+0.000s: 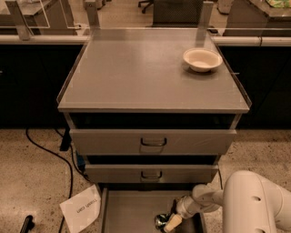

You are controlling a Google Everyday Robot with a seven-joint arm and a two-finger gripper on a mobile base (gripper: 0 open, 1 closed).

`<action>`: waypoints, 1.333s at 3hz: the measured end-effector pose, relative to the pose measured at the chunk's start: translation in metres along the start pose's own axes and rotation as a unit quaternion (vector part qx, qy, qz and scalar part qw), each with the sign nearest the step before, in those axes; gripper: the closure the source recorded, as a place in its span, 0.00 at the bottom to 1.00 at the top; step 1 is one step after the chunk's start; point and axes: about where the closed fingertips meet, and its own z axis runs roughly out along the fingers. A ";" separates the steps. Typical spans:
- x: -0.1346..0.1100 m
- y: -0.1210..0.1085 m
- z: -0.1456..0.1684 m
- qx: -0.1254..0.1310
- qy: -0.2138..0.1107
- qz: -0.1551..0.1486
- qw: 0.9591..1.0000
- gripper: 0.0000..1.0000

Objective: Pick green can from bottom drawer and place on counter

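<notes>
Claw (169,221) sits low in the bottom drawer (129,210), right beside the can (159,221) on the drawer floor; whether it grips the can I cannot tell. Higher up, the bench (145,77) carries a white bowl (203,59) at its far right.

Gripper (169,220): low in view, right of centre.
Speckled terrazzo floor (32,182): to its left and right.
Black cable (50,152): on the floor, lower left.
Paper sheet (81,209): near, left.
Dark cabinet fronts (27,82), office chair (177,11): well beyond.
</notes>
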 end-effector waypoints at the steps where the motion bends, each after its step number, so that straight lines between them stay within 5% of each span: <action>1: -0.006 -0.006 0.007 0.007 0.003 -0.014 1.000 0.00; 4: -0.005 0.006 0.023 0.029 0.001 -0.009 1.000 0.00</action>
